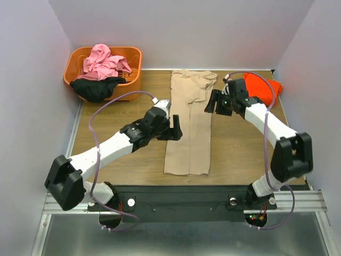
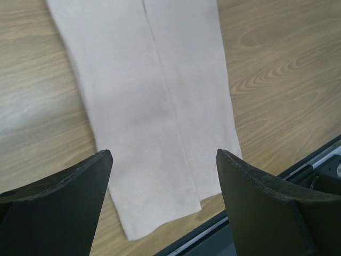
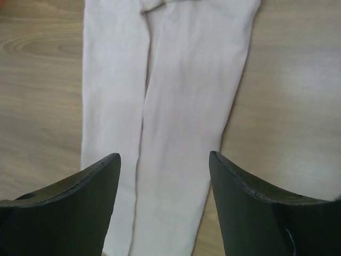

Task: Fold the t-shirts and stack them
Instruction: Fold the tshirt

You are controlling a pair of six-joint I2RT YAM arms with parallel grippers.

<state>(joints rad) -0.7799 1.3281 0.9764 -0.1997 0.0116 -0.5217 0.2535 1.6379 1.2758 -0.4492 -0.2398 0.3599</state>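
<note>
My left gripper (image 1: 176, 129) and right gripper (image 1: 212, 101) both stand spread, pinching nothing, flanking the long tan cloth t-shirt (image 1: 187, 128), which lies folded into a strip midway across the wooden table (image 1: 240, 146). Next (I judge) grip both hem corners evenly, then fold crosswise, squarely.

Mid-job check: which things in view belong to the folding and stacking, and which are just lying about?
Job: tan t-shirt, a long strip in the middle; orange-red t-shirt, far right; pink t-shirt, inside the orange basket; black t-shirt, draped over its front rim.
Just there: orange basket; wooden table.
</note>
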